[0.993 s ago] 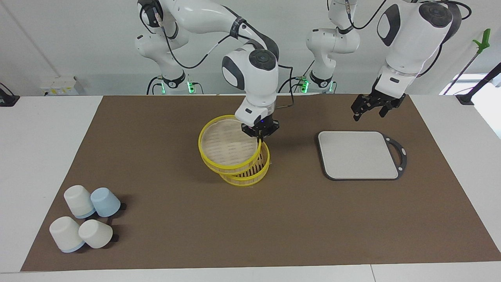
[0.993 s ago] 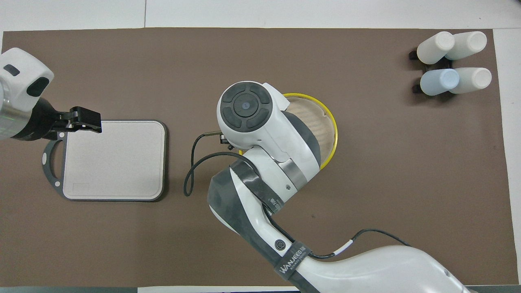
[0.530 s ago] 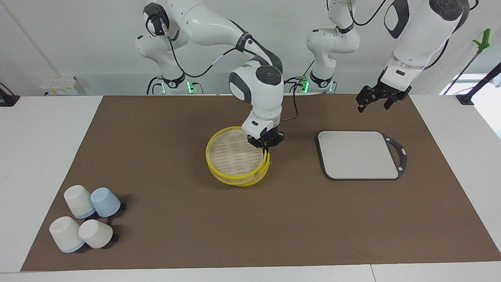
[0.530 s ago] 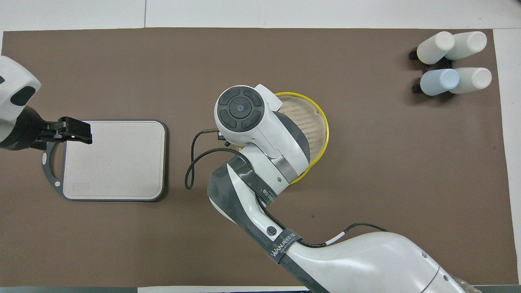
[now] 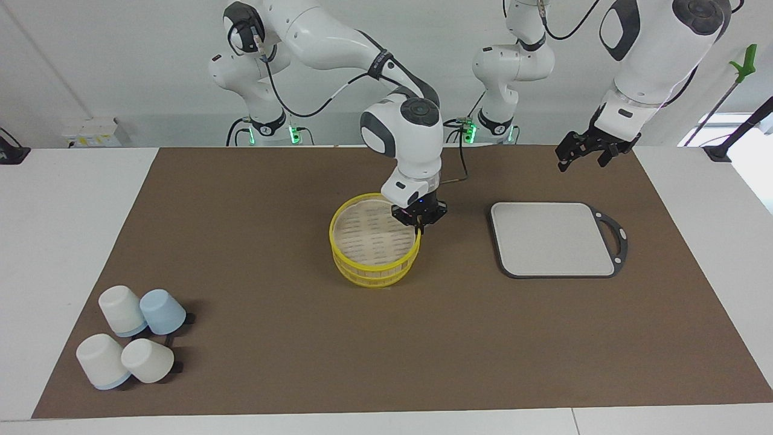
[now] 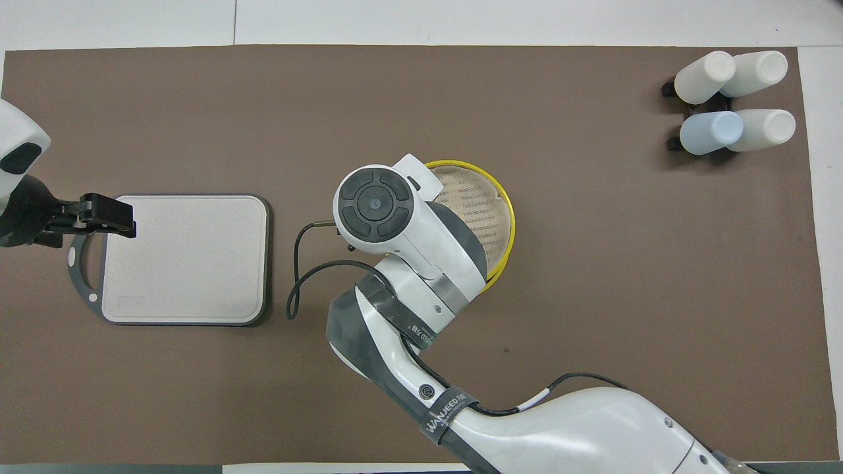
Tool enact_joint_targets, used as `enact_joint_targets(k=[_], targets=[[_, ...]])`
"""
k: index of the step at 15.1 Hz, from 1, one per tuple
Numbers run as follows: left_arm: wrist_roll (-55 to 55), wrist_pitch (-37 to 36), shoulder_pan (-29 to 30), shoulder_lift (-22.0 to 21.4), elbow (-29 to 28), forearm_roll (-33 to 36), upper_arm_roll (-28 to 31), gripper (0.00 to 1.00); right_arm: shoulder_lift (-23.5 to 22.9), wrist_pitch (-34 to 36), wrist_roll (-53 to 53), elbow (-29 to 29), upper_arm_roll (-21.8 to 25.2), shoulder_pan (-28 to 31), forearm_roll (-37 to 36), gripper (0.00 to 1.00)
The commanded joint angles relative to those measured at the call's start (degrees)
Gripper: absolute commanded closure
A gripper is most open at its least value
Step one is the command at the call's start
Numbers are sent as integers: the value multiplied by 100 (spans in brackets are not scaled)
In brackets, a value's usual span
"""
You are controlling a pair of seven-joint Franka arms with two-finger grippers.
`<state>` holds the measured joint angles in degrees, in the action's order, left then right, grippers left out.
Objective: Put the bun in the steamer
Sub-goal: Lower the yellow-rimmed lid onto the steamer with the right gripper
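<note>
Steamer [image 5: 374, 251] at mid-table

We see its yellow-rimmed lid [image 5: 372, 235] sitting flat on top; no bun shows.

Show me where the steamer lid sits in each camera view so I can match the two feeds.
Facing view: the steamer lid lies on the steamer at mid-table, the right end effector at its rim toward the grey board.
Overhead view: the steamer lid shows at centre, partly covered by the right arm.
Shared landmark: the grey board, toward the left arm's end of the table.
</note>
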<state>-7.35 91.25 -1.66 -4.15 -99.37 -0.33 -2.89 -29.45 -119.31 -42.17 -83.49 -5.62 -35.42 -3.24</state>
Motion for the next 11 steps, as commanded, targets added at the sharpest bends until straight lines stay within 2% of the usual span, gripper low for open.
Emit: enact_joint_targets(k=[1,5,11], targets=[[128,-134,184,1,67,-73,-159,0,194,-119,-107,-255,-10,18,-1,100],[154,-397,158,10,295,-152,-150,0,282,-206,-89,-492,-10,27,-1,100],[216,-371,193,-25,269,-249,-142,0,361,-295,-186,-712,-10,18,-1,100]])
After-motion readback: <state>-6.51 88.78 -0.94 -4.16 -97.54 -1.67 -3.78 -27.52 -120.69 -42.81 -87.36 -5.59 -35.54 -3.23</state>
